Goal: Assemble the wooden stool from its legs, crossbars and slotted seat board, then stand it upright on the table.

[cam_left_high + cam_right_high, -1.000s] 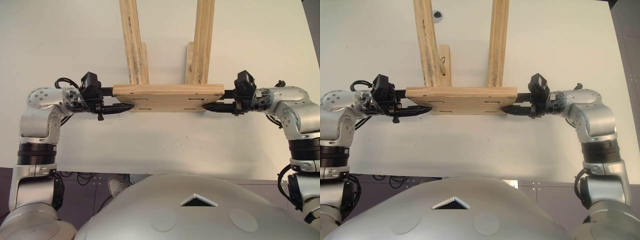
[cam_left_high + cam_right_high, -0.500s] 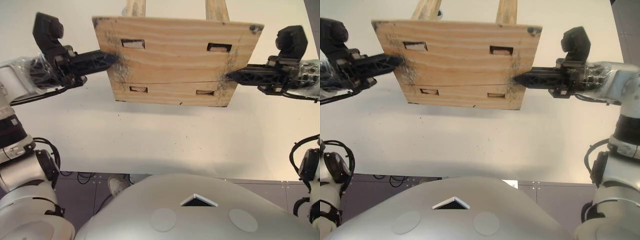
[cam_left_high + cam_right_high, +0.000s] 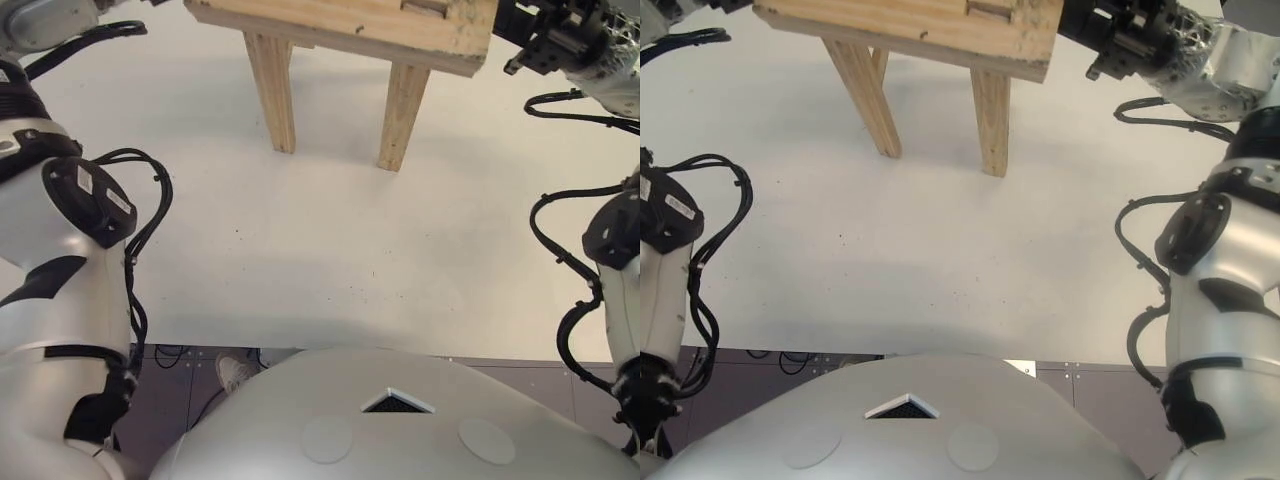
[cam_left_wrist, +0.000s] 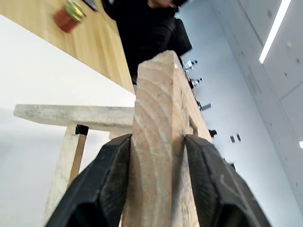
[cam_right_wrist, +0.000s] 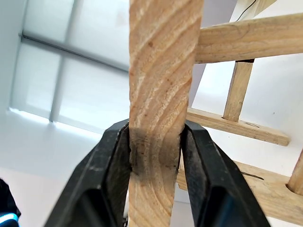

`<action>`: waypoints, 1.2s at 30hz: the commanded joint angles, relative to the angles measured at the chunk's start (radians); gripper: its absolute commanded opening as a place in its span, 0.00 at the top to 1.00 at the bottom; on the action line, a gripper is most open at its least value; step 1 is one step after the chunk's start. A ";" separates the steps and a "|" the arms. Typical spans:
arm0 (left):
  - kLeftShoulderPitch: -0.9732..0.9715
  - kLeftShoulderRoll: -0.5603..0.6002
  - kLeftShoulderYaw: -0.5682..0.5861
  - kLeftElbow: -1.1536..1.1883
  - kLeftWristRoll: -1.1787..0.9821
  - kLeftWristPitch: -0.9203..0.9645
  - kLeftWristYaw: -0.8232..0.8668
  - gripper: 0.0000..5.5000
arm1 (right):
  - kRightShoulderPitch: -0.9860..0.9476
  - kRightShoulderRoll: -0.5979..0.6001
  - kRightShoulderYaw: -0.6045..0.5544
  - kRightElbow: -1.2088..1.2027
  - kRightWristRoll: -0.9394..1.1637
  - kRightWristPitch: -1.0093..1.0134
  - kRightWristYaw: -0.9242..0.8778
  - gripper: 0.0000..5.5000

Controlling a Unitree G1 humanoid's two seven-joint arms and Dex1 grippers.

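The stool (image 3: 340, 30) was upright, its seat (image 3: 910, 25) on top and roughly level, slightly lower toward the robot's right. Its legs (image 3: 272, 90) pointed down at the table (image 3: 300, 260). The two nearer feet were at or just above the surface; whether they bore weight could not be told. A crossbar (image 5: 239, 90) was seated between two legs, so the frame looked fully joined.

One second earlier the stool had lain on its side, seat edge toward the robot and legs stretched away across the table. Half a second earlier it was lifted and tipped, the slotted face of the seat turned to the camera. By now it had swung through to legs-down, with both arms raised high and wide.

The left gripper (image 4: 156, 151) was clamped on one end of the seat, a finger pressed to each face. The right gripper (image 5: 154, 146) pinched the opposite end the same way.

Assembly seemed finished and the turn upright nearly so. What probably remained was to settle all feet on the table and let go, watching for a rock or a tip if one end was freed first.
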 commanded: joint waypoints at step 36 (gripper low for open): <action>1.016 -0.413 -0.336 -0.806 0.986 -1.254 -0.152 1.00 | 0.751 0.463 0.286 -0.937 -0.961 -1.339 -0.530 0.91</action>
